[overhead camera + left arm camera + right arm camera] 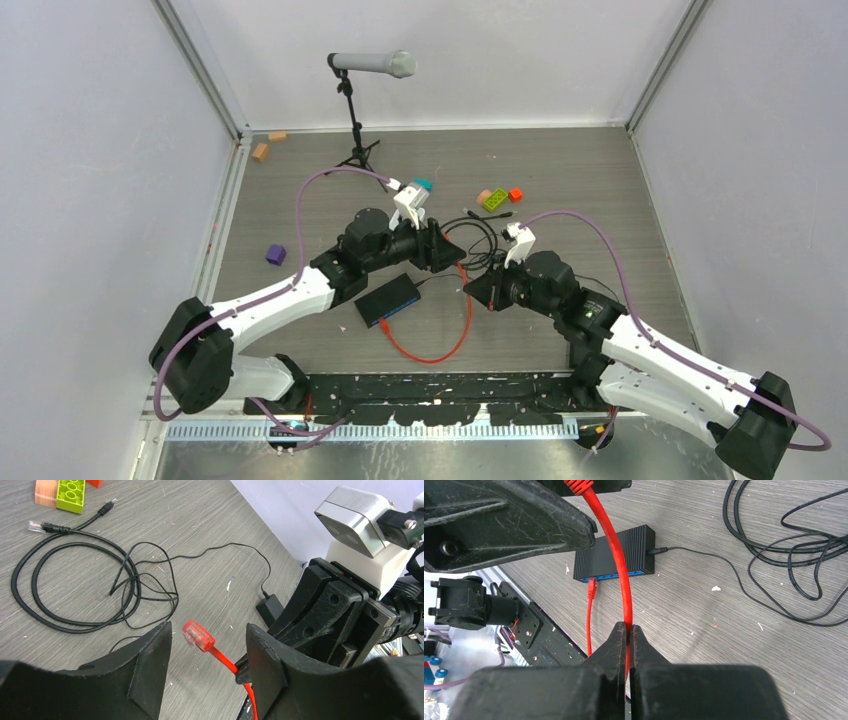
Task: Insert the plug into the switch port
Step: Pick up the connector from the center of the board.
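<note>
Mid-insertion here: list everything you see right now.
plug: 1, red, in the air at the cable's free end
red cable: 1, red, from switch to right gripper
switch: 1, black with blue edge, centre
black cables: tangle, black, beyond the grippers
bricks: 3, green, red, tan, far right of centre
wood blocks: 2, tan, far left corner
purple block: 1, purple, left side
microphone: 1, grey on black stand, far edge
left gripper: 1, black, open, either side of plug
right gripper: 1, black, shut on red cable
</note>
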`<state>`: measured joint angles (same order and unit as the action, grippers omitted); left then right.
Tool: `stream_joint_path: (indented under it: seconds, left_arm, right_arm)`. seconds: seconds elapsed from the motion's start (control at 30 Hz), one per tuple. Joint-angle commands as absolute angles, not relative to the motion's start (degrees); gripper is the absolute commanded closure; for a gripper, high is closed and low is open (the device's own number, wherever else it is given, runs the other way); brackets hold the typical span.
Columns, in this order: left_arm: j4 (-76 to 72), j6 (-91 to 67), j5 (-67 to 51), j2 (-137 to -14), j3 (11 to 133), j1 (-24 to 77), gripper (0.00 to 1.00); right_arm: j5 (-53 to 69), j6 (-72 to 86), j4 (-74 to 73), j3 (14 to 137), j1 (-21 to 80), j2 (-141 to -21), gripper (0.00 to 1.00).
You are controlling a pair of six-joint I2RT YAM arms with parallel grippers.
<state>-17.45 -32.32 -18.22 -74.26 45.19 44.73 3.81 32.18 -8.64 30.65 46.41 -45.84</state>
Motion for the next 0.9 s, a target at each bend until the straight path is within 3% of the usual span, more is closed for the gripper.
stream_joint_path:
  seconds: [0.0,0.17,0.6,0.7,0.73,0.8,0.87]
  left_arm:
    - [-21.50,-31.35,-16.35,-72.27,47.53,45.01,0.42]
    - [-19.40,-30.12,-15.45,-70.75,47.46,45.00,0.46]
    - [-17.32,-28.73,-13.95,-68.86,46.44,45.00,0.81]
    - [-17.12,-28.35,-15.70,-68.48,46.34,45.00,0.94]
    - [-16.95,-28.26,-16.75,-68.42,46.32,45.00,0.97]
    - [-16.70,-28.26,-20.25,-68.10,45.92,45.00,1.00]
    - [-17.39,-28.47,-24.28,-67.50,44.81,45.00,1.00]
  right_arm:
    - [5.74,31.47,-6.43,32.62,46.80,-44.67,1.00]
    - [5.11,31.68,-5.65,31.54,46.84,-43.90,1.00]
    - [6.86,31.00,-5.26,30.69,46.93,-43.88,0.97]
    - [7.69,30.09,-4.06,30.27,46.94,-42.94,0.68]
    - [8.44,29.66,-2.80,29.89,47.03,-42.37,0.52]
    - [9.49,29.08,1.87,27.87,47.19,-41.03,0.41]
    - [10.36,28.72,8.12,25.36,47.22,-39.61,0.38]
